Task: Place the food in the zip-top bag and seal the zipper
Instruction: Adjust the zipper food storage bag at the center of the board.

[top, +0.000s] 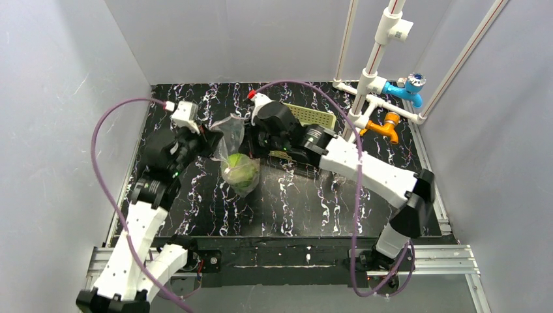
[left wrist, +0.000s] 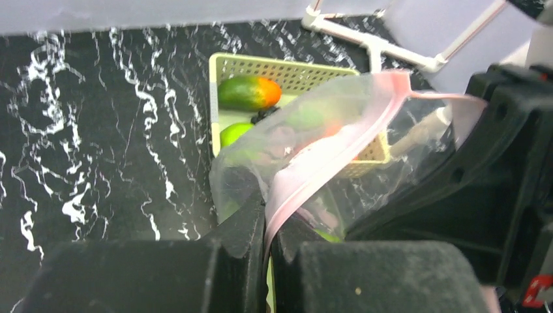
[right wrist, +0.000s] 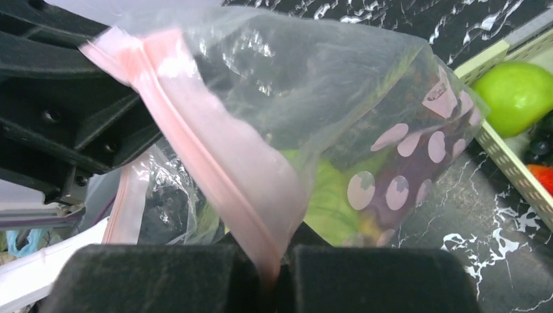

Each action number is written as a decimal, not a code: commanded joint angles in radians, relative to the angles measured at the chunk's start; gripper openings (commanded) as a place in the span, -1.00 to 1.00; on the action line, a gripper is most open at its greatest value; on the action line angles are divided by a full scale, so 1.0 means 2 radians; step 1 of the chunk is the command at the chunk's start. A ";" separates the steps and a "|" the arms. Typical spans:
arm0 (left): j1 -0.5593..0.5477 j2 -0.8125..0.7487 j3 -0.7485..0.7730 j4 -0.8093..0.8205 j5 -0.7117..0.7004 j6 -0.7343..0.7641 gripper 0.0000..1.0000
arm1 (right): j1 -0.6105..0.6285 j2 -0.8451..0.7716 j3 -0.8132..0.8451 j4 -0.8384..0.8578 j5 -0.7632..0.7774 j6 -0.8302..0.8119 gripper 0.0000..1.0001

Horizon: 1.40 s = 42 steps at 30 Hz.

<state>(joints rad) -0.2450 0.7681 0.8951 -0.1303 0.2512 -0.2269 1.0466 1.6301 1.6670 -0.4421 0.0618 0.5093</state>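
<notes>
Overall, a glossy black desk (top: 293, 208) with white marble veining. Crinkly clear zip-top bag (top: 229, 130) hangs at centre; left pincer (left wrist: 267, 222) at its 9 o'clock and right pincer (right wrist: 280, 261) at 3 o'clock each clench the smooth pink zipper (right wrist: 215, 176). Cream lattice basket (top: 316, 117), rectangular, at 2 o'clock. Round, pale green cabbage (top: 240, 171) fills the bag's lower end. Mango (left wrist: 249, 92) and green apple (right wrist: 515, 94) lie in the basket.

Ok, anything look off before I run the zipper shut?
No, nothing looks off. The mango and green apple lie in the basket beyond the bag, while the left gripper and right gripper both pinch the pink zipper. The cabbage sits inside.
</notes>
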 commanded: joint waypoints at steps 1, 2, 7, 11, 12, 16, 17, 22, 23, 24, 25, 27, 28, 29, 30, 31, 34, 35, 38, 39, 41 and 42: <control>0.004 0.062 0.039 -0.049 -0.025 -0.011 -1.00 | -0.027 0.071 0.082 -0.052 -0.026 0.019 -0.97; 0.004 0.049 0.030 -0.036 -0.025 -0.014 -1.00 | -0.028 0.084 0.109 -0.075 -0.026 0.015 -0.97; 0.004 -0.023 -0.020 0.027 -0.051 -0.012 -1.00 | -0.028 0.075 0.120 -0.048 -0.091 0.029 -0.94; 0.004 0.000 0.013 -0.021 -0.081 -0.007 -1.00 | -0.032 0.032 0.042 0.036 -0.119 0.052 -0.70; 0.004 -0.012 0.007 -0.012 -0.078 -0.007 -1.00 | -0.032 0.030 0.039 0.035 -0.115 0.054 -0.75; 0.003 -0.070 -0.033 0.042 -0.072 -0.001 -1.00 | -0.032 0.034 0.048 0.025 -0.140 0.057 -0.84; 0.003 -0.072 -0.032 0.040 -0.073 0.003 -1.00 | -0.032 0.035 0.045 0.030 -0.148 0.058 -0.84; 0.003 0.008 0.005 -0.001 -0.076 -0.004 -1.00 | -0.038 0.043 0.024 0.023 -0.137 0.048 -0.69; 0.002 0.039 0.029 -0.035 -0.065 -0.002 -1.00 | -0.041 0.044 0.019 0.016 -0.130 0.047 -0.69; 0.002 0.068 0.043 -0.058 -0.054 -0.004 -1.00 | -0.045 0.044 0.012 0.012 -0.125 0.047 -0.68; 0.002 0.088 0.048 -0.060 -0.043 -0.011 -1.00 | -0.049 0.044 0.005 0.009 -0.124 0.051 -0.68; 0.002 0.087 0.039 -0.042 -0.020 -0.020 -1.00 | -0.054 0.042 -0.003 0.006 -0.123 0.053 -0.68; 0.003 0.081 0.031 -0.026 -0.008 -0.022 -1.00 | -0.054 0.040 -0.004 0.007 -0.119 0.053 -0.67; 0.003 0.077 0.023 -0.011 0.004 -0.021 -1.00 | -0.054 0.038 -0.004 0.009 -0.115 0.054 -0.63; 0.003 0.074 0.016 0.001 0.015 -0.021 -1.00 | -0.054 0.037 -0.003 0.014 -0.116 0.054 -0.57; 0.003 0.076 0.015 0.002 0.019 -0.021 -1.00 | -0.053 0.036 -0.002 0.019 -0.120 0.056 -0.52; 0.003 0.074 0.035 -0.025 0.014 -0.005 -1.00 | -0.053 0.044 0.024 0.025 -0.139 0.061 -0.47; 0.002 0.059 0.027 -0.019 0.004 -0.004 -1.00 | -0.051 0.049 0.033 0.027 -0.149 0.064 -0.47; 0.003 -0.003 -0.018 0.028 -0.044 0.002 -1.00 | -0.041 0.054 0.048 0.041 -0.162 0.068 -0.48; 0.003 -0.015 -0.024 0.035 -0.060 0.006 -1.00 | -0.037 0.053 0.048 0.045 -0.161 0.067 -0.47; 0.003 -0.018 -0.017 0.022 -0.086 0.018 -1.00 | -0.033 0.048 0.041 0.052 -0.157 0.063 -0.46; 0.003 -0.012 -0.010 0.010 -0.094 0.022 -1.00 | -0.033 0.043 0.032 0.057 -0.153 0.062 -0.45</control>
<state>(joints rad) -0.2394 0.7736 0.8505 -0.1593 0.1679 -0.2310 0.9604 1.7432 1.7097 -0.4134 -0.2220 0.6331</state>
